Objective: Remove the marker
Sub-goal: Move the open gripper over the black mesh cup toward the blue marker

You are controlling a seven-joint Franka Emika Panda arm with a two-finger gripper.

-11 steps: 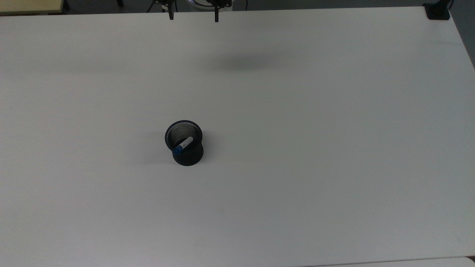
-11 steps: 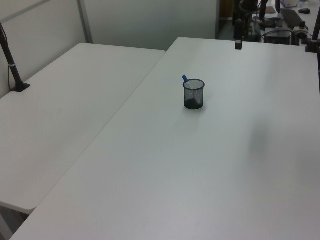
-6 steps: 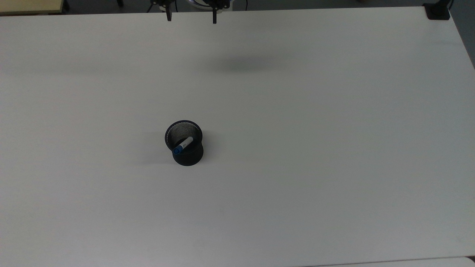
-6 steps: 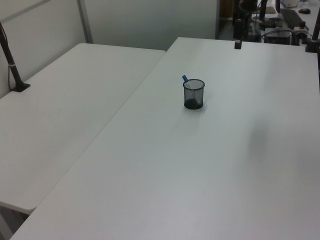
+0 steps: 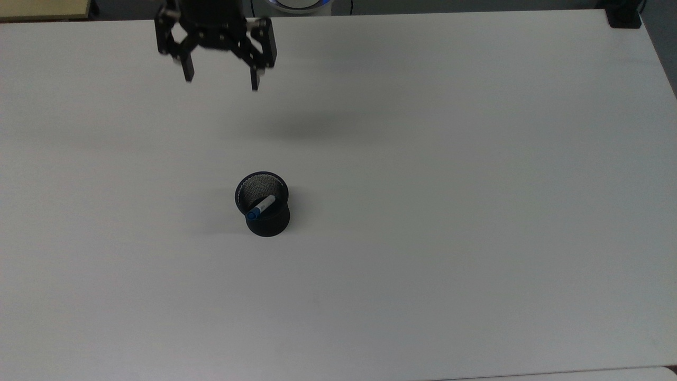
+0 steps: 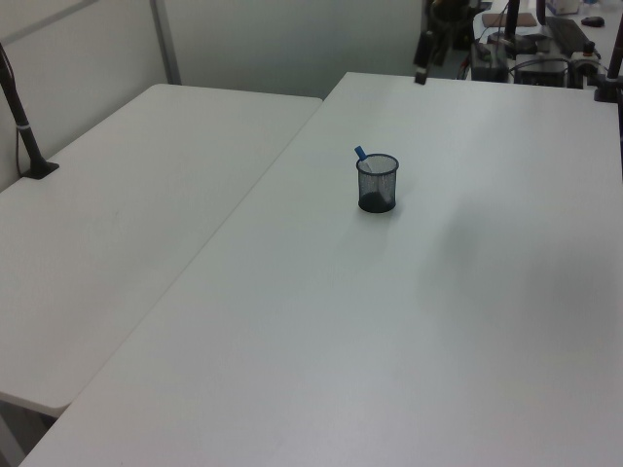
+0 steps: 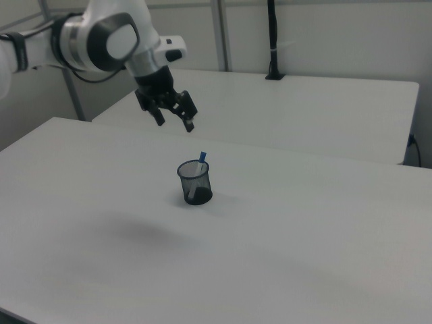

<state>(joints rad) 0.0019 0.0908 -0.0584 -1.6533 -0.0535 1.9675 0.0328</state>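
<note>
The marker, white-barrelled with a blue cap, stands slanted in a black mesh cup on the white table. Its blue cap sticks out above the cup's rim and leans toward the left view's left. In the right view the cap rises over the cup. My gripper hangs open and empty above the table, well up and to the left of the cup in the top view. In the right view the gripper hovers above and left of the cup.
A second white table adjoins this one on the left view's left, with a black clamped post on it. Another black clamp sits at the top view's upper right corner. Equipment crowds the far end.
My gripper has come from the top view's upper edge down and to the left, closer to the cup, still open. Its shadow on the table shifted left. Cup and marker have not moved.
</note>
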